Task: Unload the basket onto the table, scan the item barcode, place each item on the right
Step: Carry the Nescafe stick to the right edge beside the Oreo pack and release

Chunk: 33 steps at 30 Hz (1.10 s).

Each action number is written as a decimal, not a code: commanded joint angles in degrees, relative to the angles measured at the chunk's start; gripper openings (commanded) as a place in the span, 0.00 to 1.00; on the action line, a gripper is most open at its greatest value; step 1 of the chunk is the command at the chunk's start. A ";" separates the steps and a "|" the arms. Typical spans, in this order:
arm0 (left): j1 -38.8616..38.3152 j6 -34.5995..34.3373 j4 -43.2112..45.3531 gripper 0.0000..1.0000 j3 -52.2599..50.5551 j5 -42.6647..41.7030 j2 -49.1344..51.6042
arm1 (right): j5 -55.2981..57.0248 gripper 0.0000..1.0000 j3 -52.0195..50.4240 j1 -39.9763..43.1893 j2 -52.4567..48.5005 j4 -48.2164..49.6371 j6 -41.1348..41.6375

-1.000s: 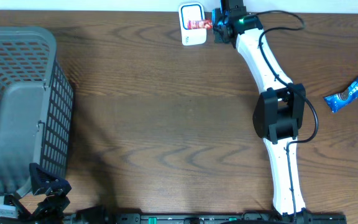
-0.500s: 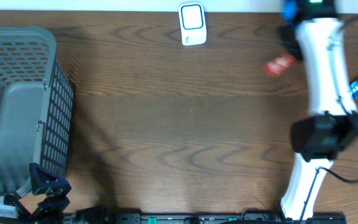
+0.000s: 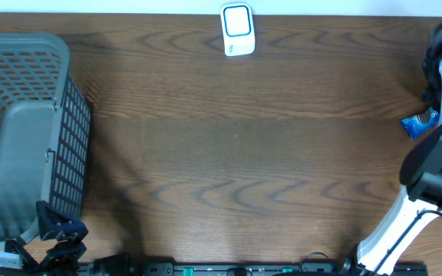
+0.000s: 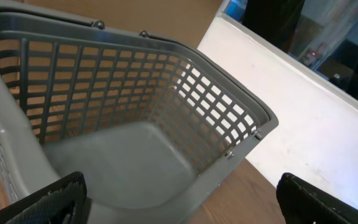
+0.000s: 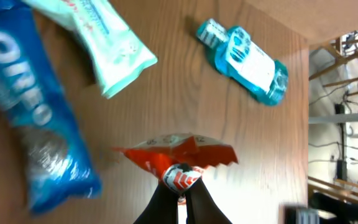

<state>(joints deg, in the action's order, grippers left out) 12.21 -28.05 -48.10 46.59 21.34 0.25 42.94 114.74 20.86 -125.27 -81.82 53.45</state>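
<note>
The right arm (image 3: 386,234), by the counter's right edge, is built of smooth white links joined by a bulky black joint housing (image 3: 434,170), with a thin black cable (image 3: 436,217) running off just below that housing and a black section at its far end. The left tool (image 4: 185,202) has two black fingers (image 4: 51,200) with rough, jagged-looking edges. Seen from overhead at the counter's near-left corner, its body is black with a small silver-grey part (image 3: 43,217), perhaps a clip. The right tool (image 5: 179,193) shows as two slim dark fingers, blurred in its own camera.
</note>
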 commanded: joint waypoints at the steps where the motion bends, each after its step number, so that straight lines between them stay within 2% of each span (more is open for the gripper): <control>1: -0.17 0.98 0.09 0.98 0.13 0.33 -0.04 | 3.61 0.01 -5.75 1.66 -0.52 6.38 -5.22; 6: -0.17 0.98 0.09 0.98 0.13 0.33 -0.04 | 0.35 0.01 -13.22 2.86 -0.52 16.76 -8.35; 7: -0.17 1.01 0.09 0.98 0.13 0.33 -0.04 | 0.00 0.10 -13.62 2.89 -0.52 17.22 -8.35; 8: -0.17 0.98 0.09 0.98 0.13 0.33 -0.04 | 0.00 0.35 -13.60 2.84 -0.52 17.35 -8.35; 9: -0.17 0.98 0.09 0.98 0.13 0.33 -0.04 | 0.02 0.68 -13.40 2.69 -0.42 17.33 -8.35; 10: -0.17 0.98 0.09 0.98 0.13 0.33 -0.04 | -0.31 0.89 -12.96 2.60 -0.09 17.20 -8.55; 11: -0.17 0.98 0.09 0.98 0.13 0.33 -0.04 | -1.25 0.99 -12.31 2.43 0.37 16.96 -9.68; 16: -0.17 0.98 0.09 0.98 0.13 0.33 -0.04 | -13.33 0.99 -8.11 1.73 6.47 16.26 -16.06; 20: -0.17 1.01 0.09 0.98 0.13 0.33 -0.04 | -26.40 0.99 -6.56 1.36 16.02 16.33 -20.52; 23: -0.17 0.98 0.09 0.98 0.13 0.33 -0.04 | -32.17 0.99 -6.51 1.33 24.92 16.02 -22.91; 33: -0.17 0.98 0.09 0.98 0.13 0.33 -0.04 | -33.59 0.99 -6.51 1.31 52.52 13.25 -24.39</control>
<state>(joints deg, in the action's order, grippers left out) 12.21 -28.05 -48.07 46.59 21.32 0.25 10.70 108.42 22.24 -76.14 -68.14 30.46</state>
